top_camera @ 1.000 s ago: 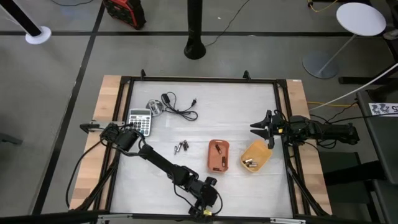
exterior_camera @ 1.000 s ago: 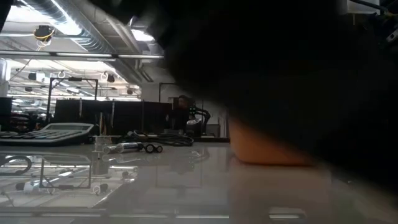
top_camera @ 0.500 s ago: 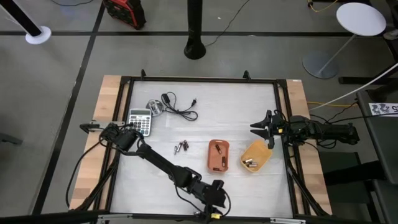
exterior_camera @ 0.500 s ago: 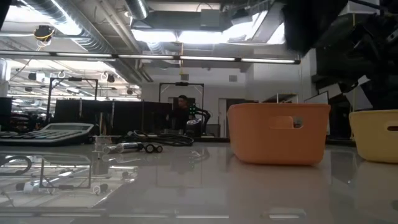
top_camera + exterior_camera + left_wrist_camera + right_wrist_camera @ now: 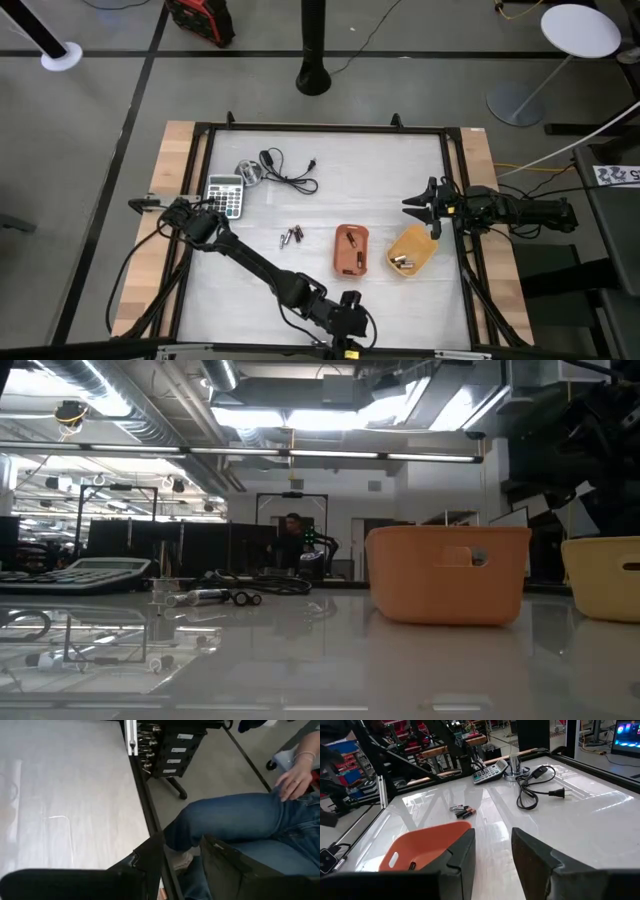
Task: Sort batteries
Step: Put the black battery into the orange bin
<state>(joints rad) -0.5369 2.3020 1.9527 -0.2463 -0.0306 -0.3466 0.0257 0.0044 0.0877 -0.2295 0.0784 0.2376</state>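
the white tabletop (image 5: 380, 170) sits in a black frame with wooden side strips. the left arm (image 5: 250, 262) reaches from the left edge diagonally to the near edge; its pincer (image 5: 348, 318) is at the near rim, and the left wrist view shows its fingers (image 5: 150, 852) parted with nothing between them, out past the tabletop edge, above a seated person's jeans-clad leg (image 5: 235, 820) and hand (image 5: 295, 772). the right arm (image 5: 520, 210) reaches in across the right edge; its pincer (image 5: 420, 205) is released and empty, hovering just beyond the yellow tray.

the orange tray (image 5: 350, 249) stands right of centre, with small dark items inside that read as batteries (image 5: 349, 240). the yellow tray (image 5: 411, 249) stands just beside it to the right, apart from it, with batteries in the yellow tray (image 5: 403, 263) lying at its near end. a grey calculator (image 5: 225, 194) lies near the left edge, with a round silvery object (image 5: 247, 171) just beyond it and a black cable with plug (image 5: 288, 173) next to that.

loose batteries (image 5: 291, 236) lie clustered on the bare tabletop between the calculator and the orange tray, well apart from both pincers; the right wrist view shows them (image 5: 463, 811) touching one another beyond the orange tray.
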